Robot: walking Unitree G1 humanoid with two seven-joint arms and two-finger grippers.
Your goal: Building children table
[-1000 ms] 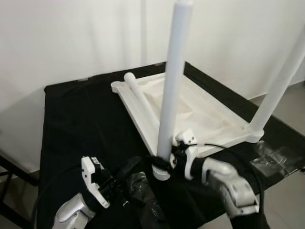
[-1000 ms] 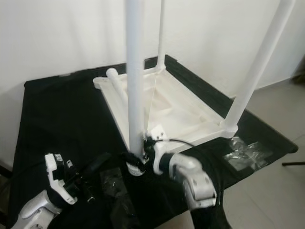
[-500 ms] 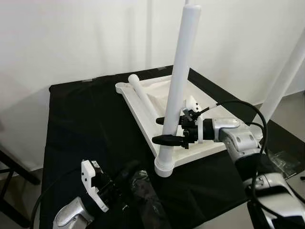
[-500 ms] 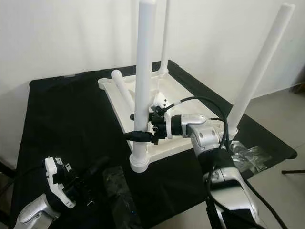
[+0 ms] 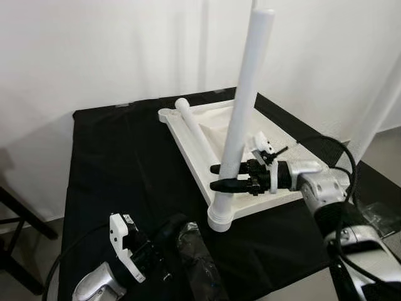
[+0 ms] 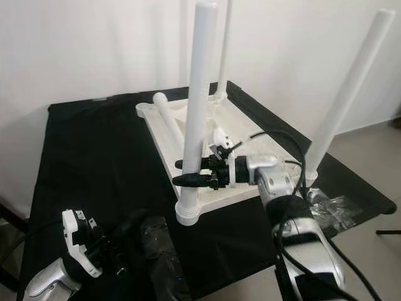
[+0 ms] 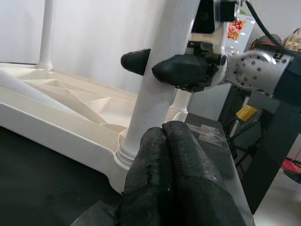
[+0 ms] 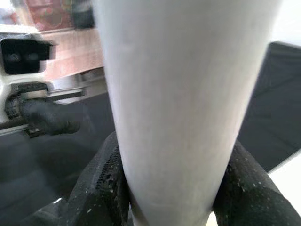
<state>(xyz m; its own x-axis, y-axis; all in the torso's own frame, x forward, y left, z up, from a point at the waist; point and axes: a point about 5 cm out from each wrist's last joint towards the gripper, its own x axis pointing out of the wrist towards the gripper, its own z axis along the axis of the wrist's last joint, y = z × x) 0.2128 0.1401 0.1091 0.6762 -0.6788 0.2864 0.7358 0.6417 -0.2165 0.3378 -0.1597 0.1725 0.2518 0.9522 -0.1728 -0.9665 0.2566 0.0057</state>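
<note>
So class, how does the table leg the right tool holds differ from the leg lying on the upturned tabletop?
The held leg stands upright in a corner socket; the lying leg rests flat on the tabletop, unattached. The right tool clamps the held leg low down; nothing grips the lying leg. Both are plain white round tubes.

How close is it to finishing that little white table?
Three round white legs stand upright on the upside-down white plastic tabletop. The right gripper has its fingers clamped around the nearest leg, in its corner socket. A fourth white leg lies loose on the tabletop, not yet fitted. The left gripper waits nearby, fingers shut.
</note>
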